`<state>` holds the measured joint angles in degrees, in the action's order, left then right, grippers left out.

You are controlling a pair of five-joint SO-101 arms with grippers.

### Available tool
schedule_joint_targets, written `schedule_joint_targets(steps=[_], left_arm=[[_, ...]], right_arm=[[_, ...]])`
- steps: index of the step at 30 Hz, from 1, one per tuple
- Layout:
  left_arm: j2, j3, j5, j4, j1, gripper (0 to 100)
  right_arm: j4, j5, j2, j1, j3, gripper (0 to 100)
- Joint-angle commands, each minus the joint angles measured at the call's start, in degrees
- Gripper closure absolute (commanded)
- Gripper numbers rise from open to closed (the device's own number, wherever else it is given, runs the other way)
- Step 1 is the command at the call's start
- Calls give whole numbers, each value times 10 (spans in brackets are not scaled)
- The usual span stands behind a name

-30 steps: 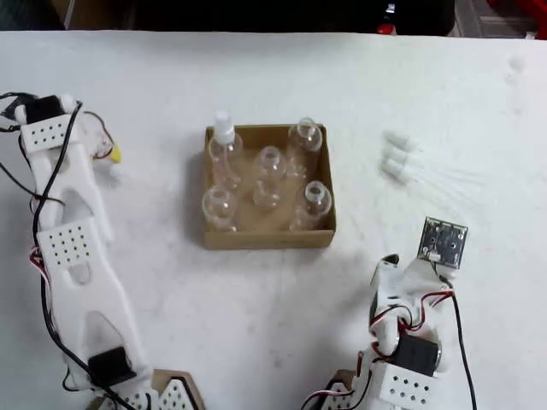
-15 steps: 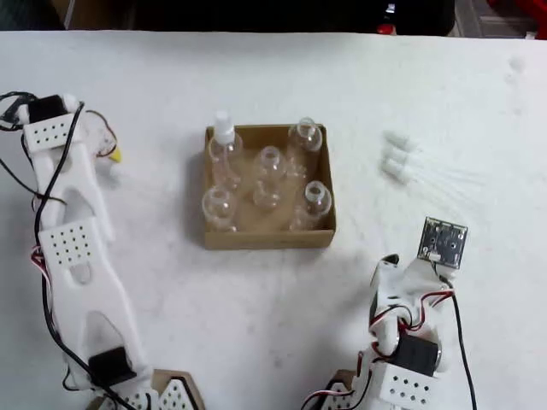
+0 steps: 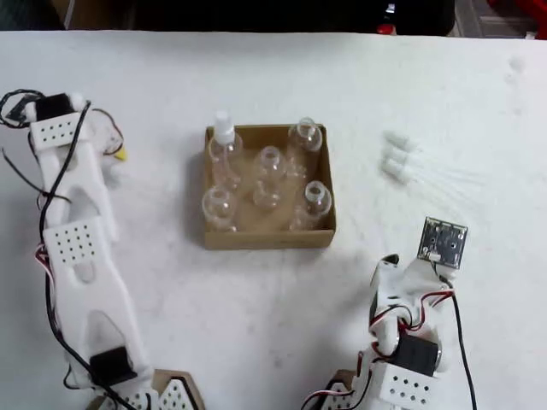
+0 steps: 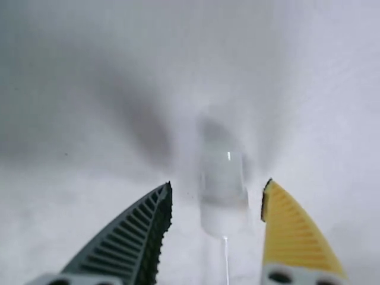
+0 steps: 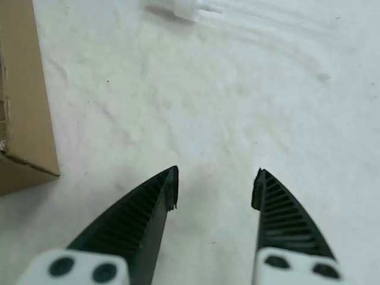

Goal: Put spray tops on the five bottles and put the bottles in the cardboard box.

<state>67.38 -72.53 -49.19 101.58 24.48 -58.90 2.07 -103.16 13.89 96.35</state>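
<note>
I see 5 bottles (image 3: 267, 162) in the center box (image 3: 269, 240), 1 capped. My left jaws gape around a blurred top (image 4: 223, 202); right jaws gape, empty.

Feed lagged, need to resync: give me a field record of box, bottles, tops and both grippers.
box: centre, holds five bottles
capped bottle: one, box's far-left corner; four open
loose tops: three right of box; a fourth left of box
left gripper: open, straddling fourth top
right gripper: open, over table
</note>
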Motion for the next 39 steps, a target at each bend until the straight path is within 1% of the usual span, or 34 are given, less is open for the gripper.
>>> schedule_joint_targets(steps=[1,3,7,9,14,39], left_arm=[[-13,-5,-6,3,-11,775],[-13,-5,-6,3,-11,779],[-13,-5,-6,3,-11,866],[-13,-5,-4,3,-11,893],[-13,-5,-5,3,-11,876],[-11,1,-2,-8,-7,880]], right_arm=[[-4,-1,-2,0,4,814],[-4,-1,-2,0,4,814],[-4,-1,-2,0,4,814],[-4,-1,-2,0,4,814],[-4,-1,-2,0,4,814],[-5,-1,-2,0,4,814]])
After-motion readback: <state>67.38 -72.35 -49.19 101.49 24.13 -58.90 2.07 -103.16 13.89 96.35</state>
